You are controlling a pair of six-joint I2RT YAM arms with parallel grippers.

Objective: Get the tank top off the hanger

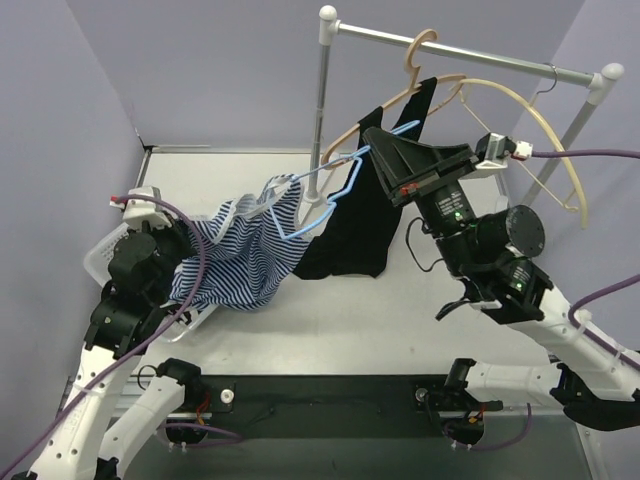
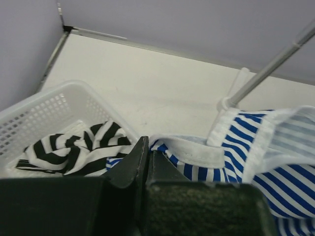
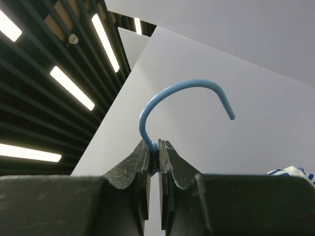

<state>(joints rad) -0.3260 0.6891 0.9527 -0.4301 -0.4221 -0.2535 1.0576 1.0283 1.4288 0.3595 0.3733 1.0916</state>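
The blue-and-white striped tank top [image 1: 245, 255] droops from the left end of a blue wire hanger [image 1: 345, 175], one strap still round that end. My right gripper [image 1: 368, 148] holds the hanger in the air, shut on the neck just under the hook [image 3: 184, 91]; its jaws [image 3: 157, 150] pinch the wire. Lower left, my left gripper [image 1: 190, 255] is half buried in the fabric. Its fingertips [image 2: 146, 143] are shut on the tank top's white-trimmed edge [image 2: 197, 155].
A white basket [image 1: 100, 255] at the left edge holds a black-and-white striped garment [image 2: 74, 150]. A clothes rail [image 1: 460, 52] on upright poles stands at the back, carrying a black garment [image 1: 350, 225] on a beige hanger [image 1: 425, 60] and an empty cream hanger [image 1: 545, 130].
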